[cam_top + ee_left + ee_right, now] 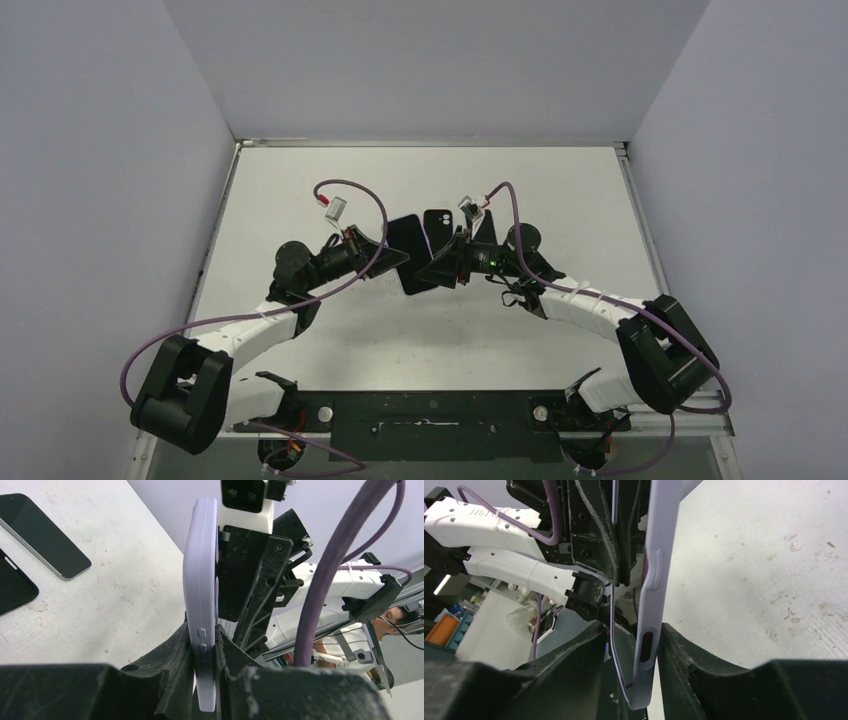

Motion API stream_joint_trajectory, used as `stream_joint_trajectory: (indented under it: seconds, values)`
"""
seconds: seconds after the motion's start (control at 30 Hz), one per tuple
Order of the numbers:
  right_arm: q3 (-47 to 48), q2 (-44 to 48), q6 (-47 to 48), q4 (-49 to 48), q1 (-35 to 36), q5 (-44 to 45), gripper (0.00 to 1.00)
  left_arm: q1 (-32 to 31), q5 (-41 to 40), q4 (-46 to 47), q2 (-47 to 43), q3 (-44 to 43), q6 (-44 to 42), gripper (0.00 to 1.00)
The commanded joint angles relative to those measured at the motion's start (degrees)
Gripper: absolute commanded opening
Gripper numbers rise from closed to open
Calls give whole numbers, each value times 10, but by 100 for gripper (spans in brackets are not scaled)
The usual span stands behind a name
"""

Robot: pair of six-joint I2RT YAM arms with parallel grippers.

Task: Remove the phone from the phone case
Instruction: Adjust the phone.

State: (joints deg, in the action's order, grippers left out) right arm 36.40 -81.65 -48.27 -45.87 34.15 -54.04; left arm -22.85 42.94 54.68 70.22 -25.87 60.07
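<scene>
A phone in a lavender phone case (200, 580) is held edge-on above the table between both grippers. My left gripper (204, 640) is shut on its lower part, just below the two side buttons. My right gripper (634, 635) is opening around the other end of the phone case (659, 580), one finger (684, 650) against the case back; the screen side faces the other finger. In the top view the held phone (418, 270) shows dark, with my left gripper (393, 258) and right gripper (442, 266) at either side. The phone sits inside the case.
A bare dark phone and an empty black phone case with camera holes lie flat on the white table (300, 180) just behind the grippers. Both show in the left wrist view (45, 535) (12, 587). Purple cables loop over both arms.
</scene>
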Motion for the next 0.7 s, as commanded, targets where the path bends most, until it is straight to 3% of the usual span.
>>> stream_joint_trajectory:
  seconds: [0.0,0.13,0.2,0.43,0.67]
  values:
    - [27,58,76,45,-16,-8,47,-3,-42,32,-36,-5,16,0]
    - [46,96,166,152,-24,-48,64,-3,-8,13,-35,-24,3,0]
    - [58,111,213,208,-24,-61,66,-2,5,14,-35,-30,3,0]
    - [61,137,280,262,-24,-86,64,-2,38,24,-33,-47,6,0]
    - [69,134,313,275,-24,-117,56,-3,54,33,-31,-62,18,0]
